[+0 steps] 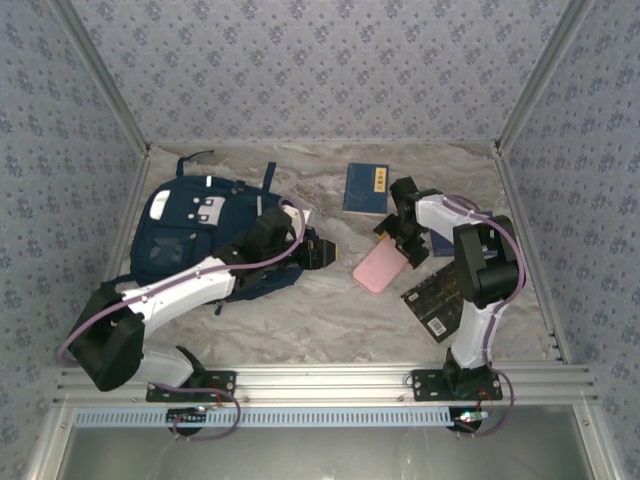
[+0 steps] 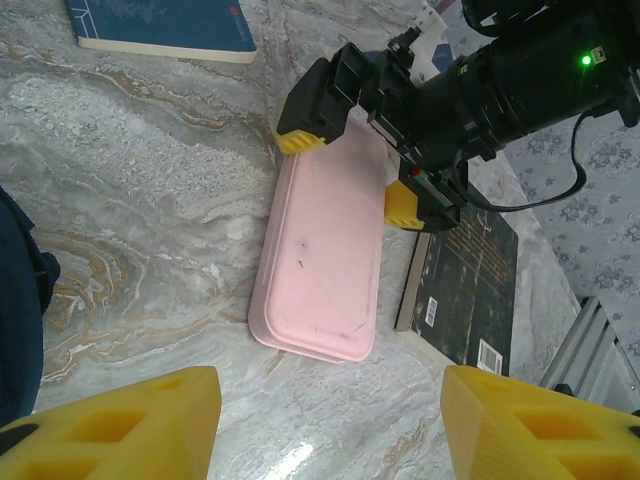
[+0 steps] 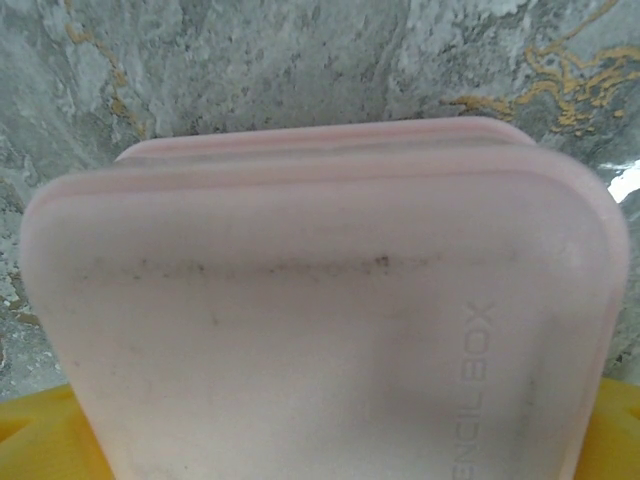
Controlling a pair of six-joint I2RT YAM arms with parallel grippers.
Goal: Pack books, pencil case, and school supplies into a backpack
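The pink pencil case [image 1: 378, 268] lies flat on the marble table, lid down, with "PENCIL BOX" embossed on it [image 3: 320, 300]. My right gripper [image 1: 398, 248] is open and straddles its far end, one yellow pad [image 2: 300, 140] by each long side. My left gripper [image 2: 325, 430] hovers open over bare table just short of the case's near end [image 2: 320, 260], holding nothing. The navy backpack [image 1: 195, 235] lies at the left under my left arm. A navy book [image 1: 366, 188] lies at the back. A black book with a gold pattern [image 2: 470, 290] rests beside the case.
The table [image 1: 300, 320] is walled by patterned panels on three sides. The right arm's base stands on the front rail, in front of the black book. Bare marble lies between the backpack and the pencil case and along the front.
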